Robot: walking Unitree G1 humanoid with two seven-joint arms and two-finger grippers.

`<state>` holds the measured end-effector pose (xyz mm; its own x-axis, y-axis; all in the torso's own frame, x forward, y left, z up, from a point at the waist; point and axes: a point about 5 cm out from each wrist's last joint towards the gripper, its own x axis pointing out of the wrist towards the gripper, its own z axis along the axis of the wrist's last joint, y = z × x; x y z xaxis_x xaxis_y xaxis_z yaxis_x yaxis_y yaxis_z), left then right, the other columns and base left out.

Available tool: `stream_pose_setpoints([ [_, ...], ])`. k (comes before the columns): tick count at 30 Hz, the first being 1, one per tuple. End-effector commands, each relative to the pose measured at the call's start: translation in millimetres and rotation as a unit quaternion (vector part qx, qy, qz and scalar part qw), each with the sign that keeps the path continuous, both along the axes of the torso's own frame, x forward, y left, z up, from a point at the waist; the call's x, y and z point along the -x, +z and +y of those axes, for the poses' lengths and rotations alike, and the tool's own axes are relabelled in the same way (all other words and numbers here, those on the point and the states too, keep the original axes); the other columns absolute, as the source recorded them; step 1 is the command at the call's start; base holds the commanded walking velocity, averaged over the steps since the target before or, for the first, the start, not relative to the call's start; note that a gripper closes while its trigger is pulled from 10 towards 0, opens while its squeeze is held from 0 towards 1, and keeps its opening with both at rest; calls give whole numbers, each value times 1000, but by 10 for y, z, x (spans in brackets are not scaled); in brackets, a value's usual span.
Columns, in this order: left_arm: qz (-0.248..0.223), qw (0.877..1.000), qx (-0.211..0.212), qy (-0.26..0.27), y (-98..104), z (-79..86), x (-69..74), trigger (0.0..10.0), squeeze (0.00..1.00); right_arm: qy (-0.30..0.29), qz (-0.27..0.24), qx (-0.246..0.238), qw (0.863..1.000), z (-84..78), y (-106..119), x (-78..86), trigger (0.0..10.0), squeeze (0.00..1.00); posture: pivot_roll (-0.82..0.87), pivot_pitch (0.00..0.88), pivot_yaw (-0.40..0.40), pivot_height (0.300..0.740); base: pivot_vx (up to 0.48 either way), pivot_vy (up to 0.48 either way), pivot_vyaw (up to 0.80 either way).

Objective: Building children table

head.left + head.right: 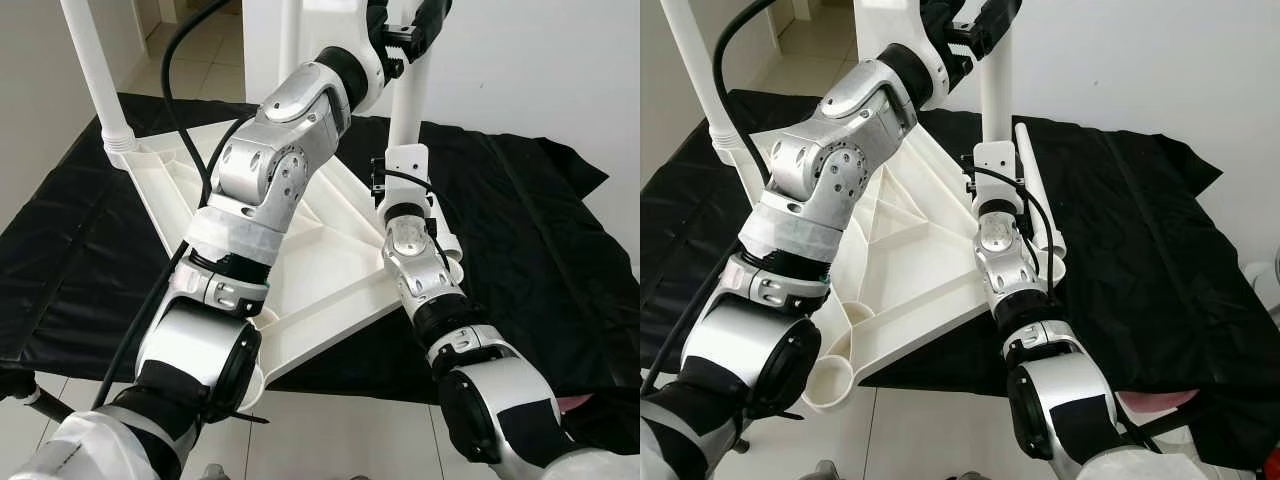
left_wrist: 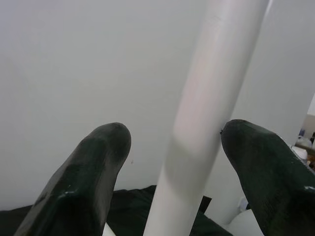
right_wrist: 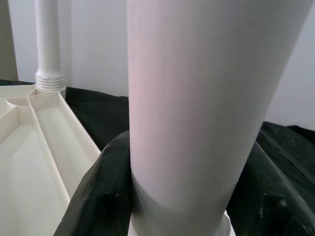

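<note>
The white table top (image 1: 330, 270) lies upside down on a black cloth (image 1: 540, 250). One white leg (image 1: 100, 80) stands screwed into its far left corner. A second leg (image 1: 410, 100) stands upright at the right corner. My right gripper (image 3: 187, 162) is shut on the base of this leg, both fingers (image 3: 98, 196) pressed against it. My left arm reaches up and across, and my left gripper (image 1: 405, 38) is open short of the same leg higher up. There neither finger (image 2: 256, 162) touches the leg (image 2: 197, 123).
A loose white leg (image 1: 1040, 200) lies on the cloth beside my right forearm. The near corner socket (image 1: 830, 378) stands open over the tiled floor (image 1: 340, 430). A black cable (image 1: 170, 70) hangs over my left arm. Walls stand close behind.
</note>
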<state>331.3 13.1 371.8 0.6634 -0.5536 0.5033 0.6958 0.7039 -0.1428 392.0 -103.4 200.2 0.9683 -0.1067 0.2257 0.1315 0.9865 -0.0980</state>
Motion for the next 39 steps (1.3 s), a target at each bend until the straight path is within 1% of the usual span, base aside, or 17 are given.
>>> stream_pose_setpoints([
  [1, -33, 997, -18, -66, -18, -18, 106, 10000, 0, -3, -7, -17, 1000, -48, 94, -22, 10000, 0, 61, 0, -73, 740, 0, 0, 0],
  [3, -28, 997, -23, -64, -80, 15, 115, 10000, 0, -3, -5, -28, 1000, -79, 104, -24, 10000, 0, 58, 0, -71, 740, 0, 0, 0],
  [4, -11, 998, -31, -59, -210, 73, 111, 10000, 0, -3, -4, -41, 999, -135, 115, -22, 10000, 0, 59, 0, -70, 740, 0, 0, 0],
  [8, 10, 998, -50, -40, -370, 131, 67, 10000, 0, -4, -7, -41, 999, -192, 109, -6, 10000, 0, 58, 0, -68, 740, 0, 0, 0],
  [9, 21, 997, -67, -30, -480, 168, 42, 10000, 0, -3, -7, -43, 999, -231, 91, 8, 10000, 0, 59, 0, -69, 740, 0, 0, 0],
  [11, 24, 997, -70, -27, -506, 177, 38, 10000, 0, -2, -6, -44, 999, -240, 87, 12, 10000, 0, 59, 0, -69, 740, 0, 0, 0],
  [13, 42, 994, -100, -9, -714, 218, 1, 10000, 0, 0, -5, -41, 999, -310, 48, 39, 10000, 0, 58, 0, -69, 740, 0, 0, 0],
  [15, 51, 992, -118, 0, -832, 239, -9, 10000, 0, 0, -4, -40, 999, -357, 23, 57, 10000, 0, 58, 0, -69, 740, 0, 0, 0],
  [16, 38, 989, -143, 13, -913, 241, -6, 10000, 0, -2, -3, -33, 999, -399, -1, 76, 10000, 0, 56, 0, -70, 740, 0, 0, 0],
  [17, 38, 989, -143, 13, -913, 241, -6, 10000, 0, -2, -3, -33, 999, -399, -1, 76, 10000, 0, 56, 0, -70, 740, 0, 0, 0],
  [18, 39, 982, -183, 22, -1098, 231, 22, 10000, 0, -6, 2, -22, 1000, -491, -51, 124, 10000, 0, 51, 0, -67, 740, 0, 0, 0],
  [20, 39, 982, -183, 22, -1098, 231, 22, 10000, 0, -6, 2, -22, 1000, -491, -51, 124, 10000, 0, 51, 0, -67, 740, 0, 0, 0],
  [23, 44, 978, -203, 21, -1223, 218, 48, 10000, 0, -7, 3, -19, 1000, -549, -82, 167, 10000, 0, 45, 0, -64, 740, 0, 0, 0],
  [25, 41, 972, -232, 14, -1395, 191, 94, 10000, 0, 1, 2, -17, 1000, -607, -122, 244, 10000, 0, 37, 0, -59, 740, 0, 0, 0],
  [27, 41, 972, -232, 14, -1395, 191, 94, 10000, 0, 1, 2, -17, 1000, -607, -122, 244, 10000, 0, 37, 0, -59, 740, 0, 0, 0],
  [30, 41, 966, -254, -2, -1509, 164, 133, 10000, 0, 3, 5, -17, 1000, -636, -150, 278, 10000, 0, 33, 0, -54, 740, 0, 0, 0],
  [39, 49, 943, -327, -35, -1832, 104, 174, 10000, 0, -3, 6, -13, 1000, -701, -126, 318, 10000, 0, 27, 0, -45, 740, 0, 0, 0],
])
